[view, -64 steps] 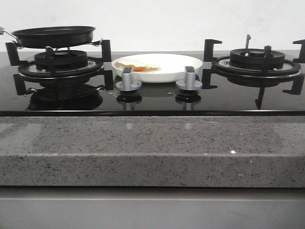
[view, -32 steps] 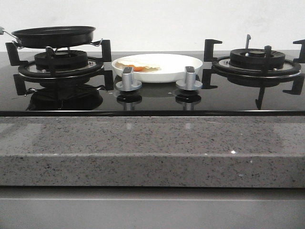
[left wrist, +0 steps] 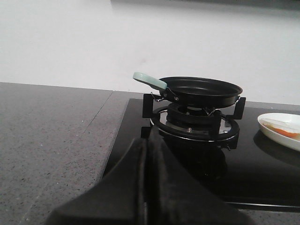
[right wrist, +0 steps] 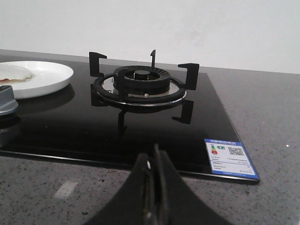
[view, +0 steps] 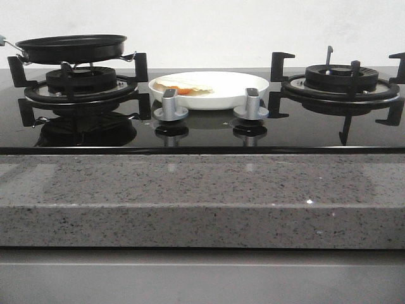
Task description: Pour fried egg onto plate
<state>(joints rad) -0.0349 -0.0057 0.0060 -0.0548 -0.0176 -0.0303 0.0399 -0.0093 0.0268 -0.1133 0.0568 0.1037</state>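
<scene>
Already the fried egg (view: pixel 183 88) lies on the plate (view: pixel 243 88), centre of the front frame, toward the plate's left side; the pan (view: pixel 73 48) sits level on the burner (view: pixel 81 82) at upper left, looking empty. I read the pour as done. Left gripper (left wrist: pixel 145 187) and right gripper (right wrist: pixel 152 197) both show jaws pressed together, holding nothing. My note for the remaining step: keep both arms low and back, clear of the pan handle (left wrist: pixel 149 80).
</scene>
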